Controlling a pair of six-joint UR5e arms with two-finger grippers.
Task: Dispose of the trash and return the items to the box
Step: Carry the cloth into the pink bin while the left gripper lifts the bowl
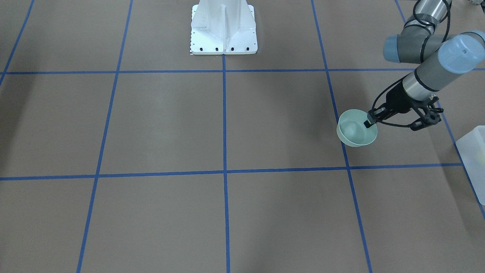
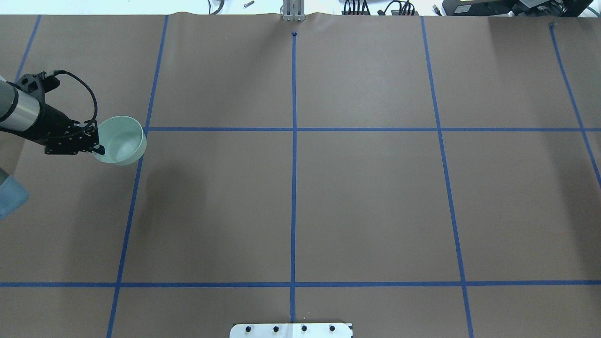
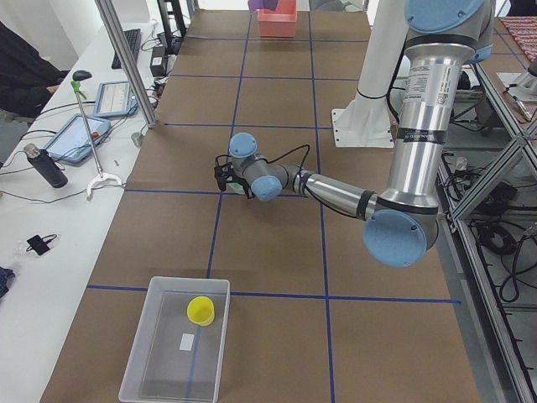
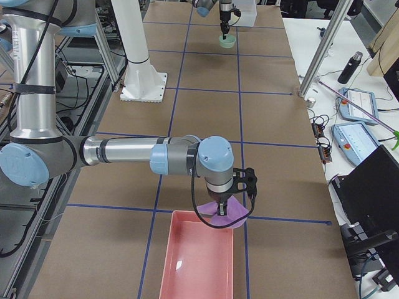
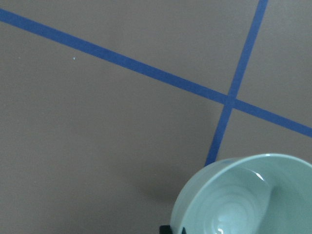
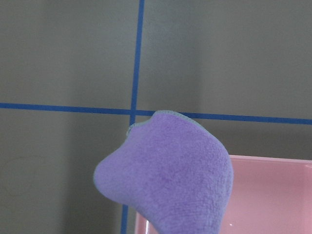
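My left gripper [image 1: 368, 122] is shut on the near rim of the mint-green bowl [image 1: 355, 129] and holds it tilted just above the table. The gripper [image 2: 97, 148] and bowl [image 2: 121, 140] also show at the left of the overhead view, and the bowl [image 5: 248, 200] fills the lower right of the left wrist view. The yellow cup [image 3: 200, 311] lies inside the translucent box [image 3: 138, 369] at the table's left end. My right gripper [image 4: 221, 208] hangs over the inner end of a pink bin [image 4: 198, 265]. It holds a purple cloth [image 6: 168, 170] that hides its fingers.
The white pedestal base [image 1: 223, 28] stands at the robot's side of the table. The box's corner [image 1: 473, 149] shows at the right edge of the front-facing view. Blue tape lines cross the brown table. Tablets, a bottle and an operator are along the far side [image 3: 80, 134].
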